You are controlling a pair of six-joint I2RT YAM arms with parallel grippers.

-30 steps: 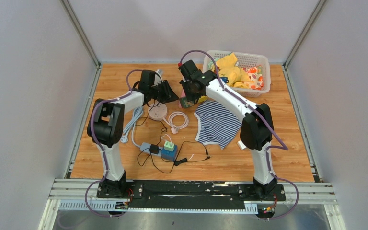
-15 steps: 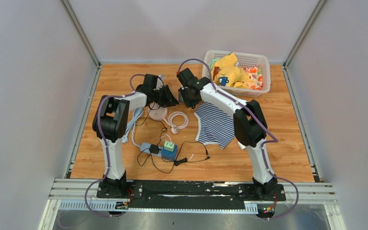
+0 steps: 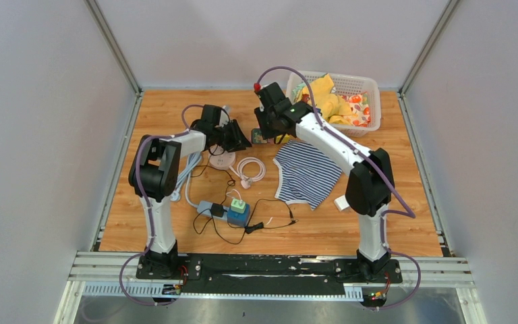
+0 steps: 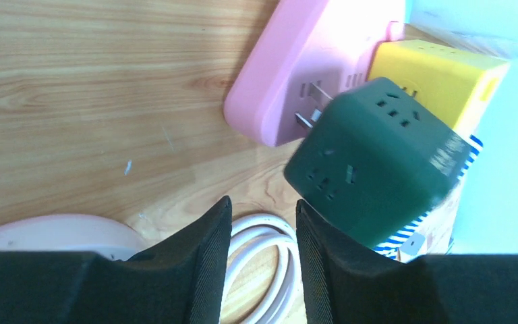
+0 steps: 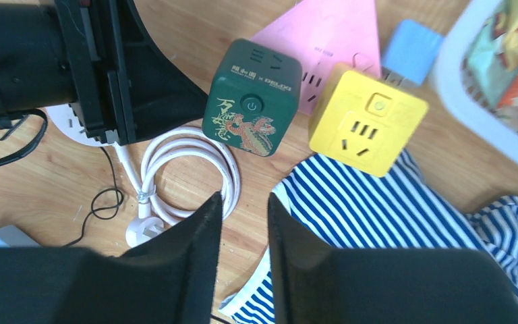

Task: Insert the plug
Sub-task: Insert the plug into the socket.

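right now we are hovering both arms around the green cube (image 5: 251,98), which is leaning against the pink strip (image 5: 330,34) with its plug prongs (image 4: 308,111) showing bare between the two, so we are judging them only partly in. beside the green cube, a yellow cube (image 5: 367,118) is sitting against the same strip. our left gripper (image 4: 263,206) is waiting just beside the green cube and our right gripper (image 5: 243,199) is hanging above it, each parted by a narrow gap and gripping nothing, probably lining up a push. near the green cube, a white cable (image 5: 189,169) is lying coiled.
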